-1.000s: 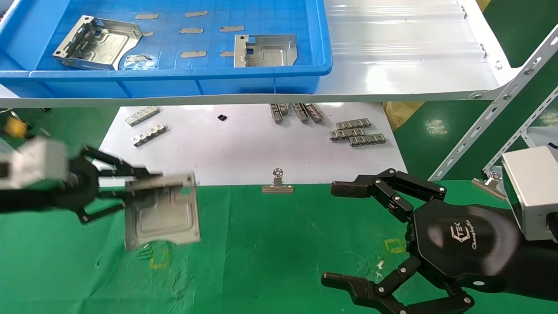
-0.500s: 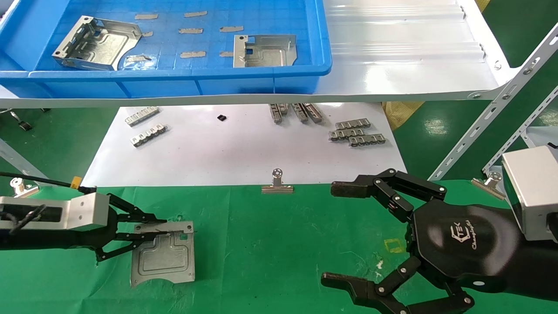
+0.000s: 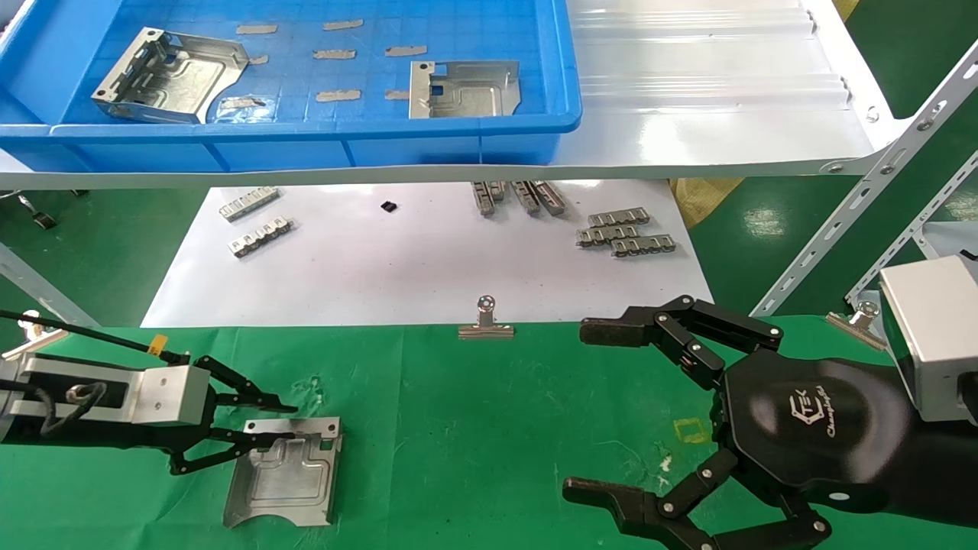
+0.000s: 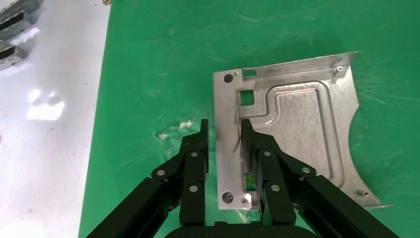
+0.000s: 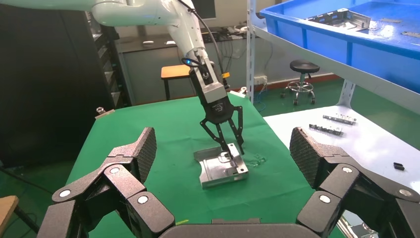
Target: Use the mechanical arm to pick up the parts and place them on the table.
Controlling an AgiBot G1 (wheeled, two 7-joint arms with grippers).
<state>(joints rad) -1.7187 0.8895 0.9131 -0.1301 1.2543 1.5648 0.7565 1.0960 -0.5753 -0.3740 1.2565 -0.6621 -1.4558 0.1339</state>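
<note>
A silvery part (image 3: 286, 473) lies flat on the green table (image 3: 497, 428) at the front left. My left gripper (image 3: 294, 423) is low over it, its jaws either side of the part's upright holed flange. In the left wrist view (image 4: 225, 134) one finger touches the flange (image 4: 229, 144) and the other stands a little apart, so the gripper is open. Two more parts (image 3: 170, 75) (image 3: 464, 88) lie in the blue crate (image 3: 306, 145). My right gripper (image 3: 588, 410) hovers wide open and empty at the front right. The right wrist view shows the part (image 5: 220, 168) under the left gripper (image 5: 230, 148).
The crate sits on a white shelf (image 3: 726, 114) above a glossy white board (image 3: 428, 267) with small slotted strips (image 3: 626, 233) (image 3: 260, 225). Binder clips (image 3: 486, 321) (image 3: 859, 319) grip the cloth's far edge. A slanted white rail (image 3: 879, 176) stands at the right.
My left gripper came down and toward me with the part, set it flat on the green cloth, and its jaws loosened off the flange. The right arm has not moved.
</note>
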